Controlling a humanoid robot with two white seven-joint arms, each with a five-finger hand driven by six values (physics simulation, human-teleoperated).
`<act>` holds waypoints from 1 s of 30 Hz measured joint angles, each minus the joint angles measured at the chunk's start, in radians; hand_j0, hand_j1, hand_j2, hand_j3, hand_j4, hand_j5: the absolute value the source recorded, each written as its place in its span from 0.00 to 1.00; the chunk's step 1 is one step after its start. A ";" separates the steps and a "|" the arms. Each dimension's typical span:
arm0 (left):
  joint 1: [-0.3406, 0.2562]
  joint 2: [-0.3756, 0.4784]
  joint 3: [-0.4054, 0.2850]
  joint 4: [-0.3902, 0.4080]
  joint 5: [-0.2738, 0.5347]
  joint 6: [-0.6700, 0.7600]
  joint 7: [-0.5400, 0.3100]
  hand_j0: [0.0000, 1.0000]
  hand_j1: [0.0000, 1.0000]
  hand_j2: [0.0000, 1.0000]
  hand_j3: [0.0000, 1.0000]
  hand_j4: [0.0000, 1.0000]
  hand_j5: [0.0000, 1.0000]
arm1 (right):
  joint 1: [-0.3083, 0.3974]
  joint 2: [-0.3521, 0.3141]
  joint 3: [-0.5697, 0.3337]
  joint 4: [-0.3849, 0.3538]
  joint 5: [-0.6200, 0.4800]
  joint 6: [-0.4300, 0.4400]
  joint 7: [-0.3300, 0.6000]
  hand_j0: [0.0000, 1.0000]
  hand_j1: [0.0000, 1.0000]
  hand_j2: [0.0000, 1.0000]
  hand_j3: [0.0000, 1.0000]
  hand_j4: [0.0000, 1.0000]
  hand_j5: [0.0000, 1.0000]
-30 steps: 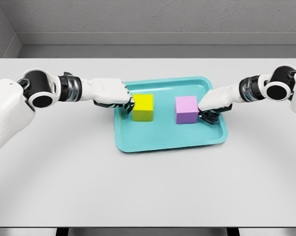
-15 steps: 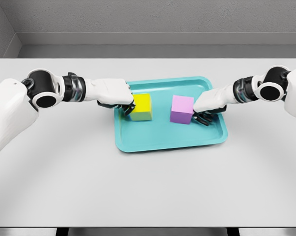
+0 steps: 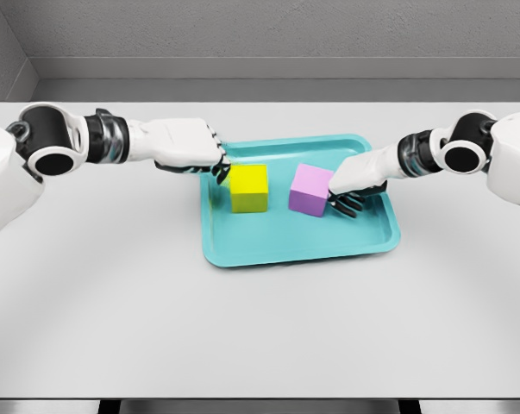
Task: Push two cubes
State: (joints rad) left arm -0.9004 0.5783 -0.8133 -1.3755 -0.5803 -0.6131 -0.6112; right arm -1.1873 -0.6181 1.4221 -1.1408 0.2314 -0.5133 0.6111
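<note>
Teal tray [image 3: 363, 246] with yellow cube [image 3: 249, 187] (and purple cube [image 3: 310, 190])

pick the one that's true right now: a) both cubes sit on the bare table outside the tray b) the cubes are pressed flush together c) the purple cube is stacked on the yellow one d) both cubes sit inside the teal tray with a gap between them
d: the yellow cube and the purple cube both rest inside the teal tray, with a strip of tray floor showing between them.

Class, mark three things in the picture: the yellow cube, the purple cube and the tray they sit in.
yellow cube [image 3: 249, 191]: head view, middle of its front face.
purple cube [image 3: 311, 185]: head view, its top face.
tray [image 3: 298, 250]: head view, bare floor near its front rim.
</note>
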 measured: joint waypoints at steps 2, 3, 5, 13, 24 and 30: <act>-0.006 0.021 0.001 0.000 -0.021 0.000 0.000 0.47 0.47 0.47 0.47 0.47 0.47 | 0.000 0.003 0.000 0.004 -0.003 0.000 0.000 0.13 0.13 0.13 0.13 0.13 0.13; -0.006 0.026 0.000 0.000 -0.047 0.000 0.000 0.47 0.47 0.47 0.47 0.47 0.47 | -0.003 0.005 0.001 0.007 -0.003 0.000 0.000 0.13 0.13 0.13 0.13 0.13 0.13; -0.006 0.031 -0.001 0.000 -0.093 0.000 0.000 0.47 0.47 0.47 0.47 0.47 0.47 | -0.008 0.006 0.007 0.015 -0.001 0.000 0.000 0.13 0.13 0.13 0.13 0.13 0.13; -0.006 0.009 -0.012 0.005 -0.173 0.000 0.000 0.47 0.47 0.47 0.47 0.47 0.47 | -0.008 0.008 0.016 0.057 0.001 -0.001 0.000 0.13 0.13 0.13 0.13 0.13 0.13; -0.002 -0.020 -0.014 0.052 -0.194 0.000 0.000 0.47 0.47 0.47 0.47 0.47 0.47 | -0.006 0.075 0.018 0.173 0.002 -0.002 0.000 0.13 0.13 0.13 0.13 0.13 0.13; -0.002 -0.031 -0.015 0.073 -0.194 0.000 0.000 0.47 0.47 0.47 0.47 0.47 0.47 | -0.005 0.091 0.017 0.213 -0.004 -0.001 0.000 0.13 0.13 0.13 0.13 0.13 0.13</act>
State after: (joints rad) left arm -0.9020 0.5470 -0.8278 -1.3029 -0.7743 -0.6131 -0.6112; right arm -1.1919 -0.5266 1.4394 -0.9277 0.2275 -0.5142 0.6108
